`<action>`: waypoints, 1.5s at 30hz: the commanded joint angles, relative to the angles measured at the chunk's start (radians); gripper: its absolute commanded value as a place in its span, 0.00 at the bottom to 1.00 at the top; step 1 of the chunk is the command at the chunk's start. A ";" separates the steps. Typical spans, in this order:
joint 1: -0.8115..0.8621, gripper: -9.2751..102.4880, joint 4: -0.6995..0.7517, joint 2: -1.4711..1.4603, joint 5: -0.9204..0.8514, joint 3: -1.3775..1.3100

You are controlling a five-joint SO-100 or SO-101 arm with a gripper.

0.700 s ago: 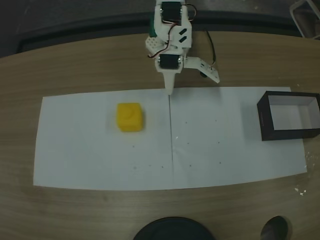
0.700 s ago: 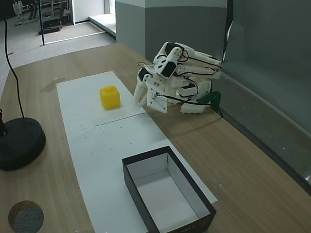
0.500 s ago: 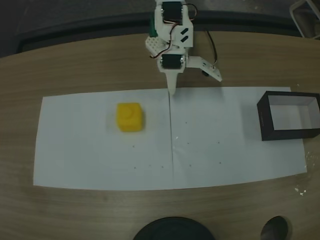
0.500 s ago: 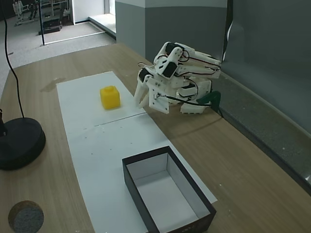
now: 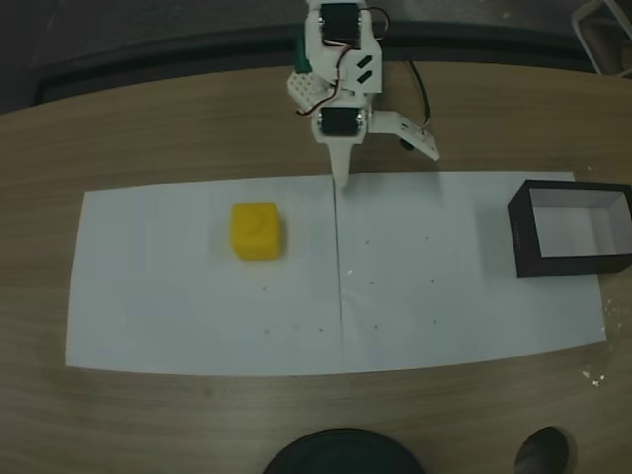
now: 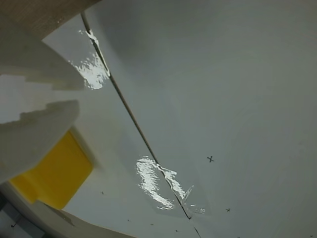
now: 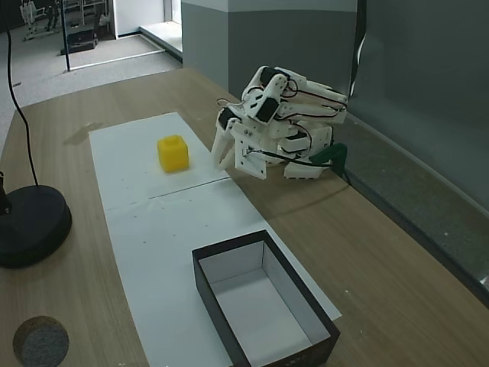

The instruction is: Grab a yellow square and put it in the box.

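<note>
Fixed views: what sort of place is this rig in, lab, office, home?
Probably an office or lab room set up for robot trials. A long curved wooden table carries taped white paper sheets as a work mat, a grey partition wall runs behind the arm, and an open carpeted floor stretches beyond.

No readable text anywhere (just tiny pen crosses on the white paper)

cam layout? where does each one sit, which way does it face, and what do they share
A fixed view: high, opposite the arm's base, looking down at paper, yellow square, box; folded arm, end effector.
Another fixed view: off the box end, angled along the table; whole arm, end effector.
Wrist view: on the arm, close to the paper; finger before the yellow square.
All share the square.
</note>
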 commanded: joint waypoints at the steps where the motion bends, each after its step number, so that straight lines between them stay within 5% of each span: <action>1: -0.008 0.09 0.002 0.025 0.005 -0.051; 12: 0.198 0.10 -0.265 0.025 -0.078 -0.199; 20: 0.342 0.31 -0.212 -0.061 -0.041 -0.308; 45: 0.428 0.41 -0.035 -1.532 -0.181 -1.020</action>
